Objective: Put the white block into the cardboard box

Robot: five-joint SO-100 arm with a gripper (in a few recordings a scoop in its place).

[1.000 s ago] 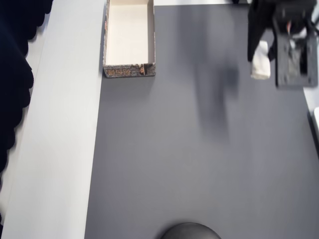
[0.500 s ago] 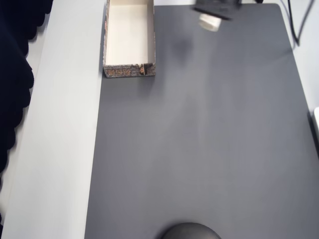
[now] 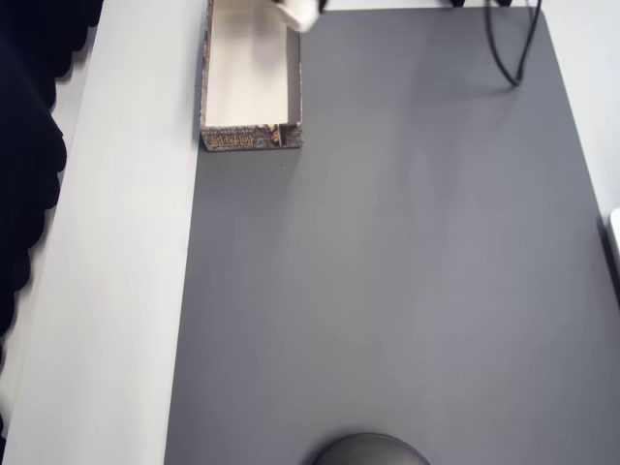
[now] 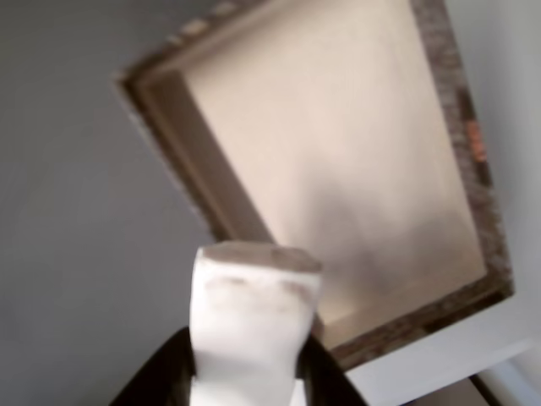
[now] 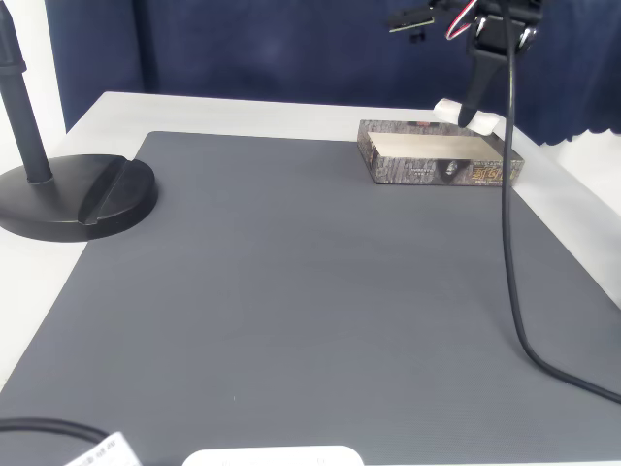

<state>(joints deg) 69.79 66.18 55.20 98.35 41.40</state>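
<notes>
The cardboard box [image 3: 250,139] lies at the top left of the grey mat, its cream inside bare. In the overhead view the white block [image 3: 298,14] hangs at the top edge, over the box's right wall. The wrist view has the white block [image 4: 251,315] upright, with my gripper [image 4: 249,376] shut on it between dark fingers [image 4: 161,372], and the cardboard box [image 4: 473,144] lies below and beyond it. In the fixed view my gripper [image 5: 473,110] holds the white block [image 5: 448,107] just above the far rim of the cardboard box [image 5: 427,172].
A dark grey mat [image 3: 407,271] covers most of the white table. A black stand base [image 5: 78,194] sits at the mat's left in the fixed view. A black cable [image 5: 511,243] hangs from the arm across the mat's right side. A dark curtain runs behind the table.
My gripper has carried the white block from the mat's right side leftward along the top edge to the box's right wall. The box has not moved.
</notes>
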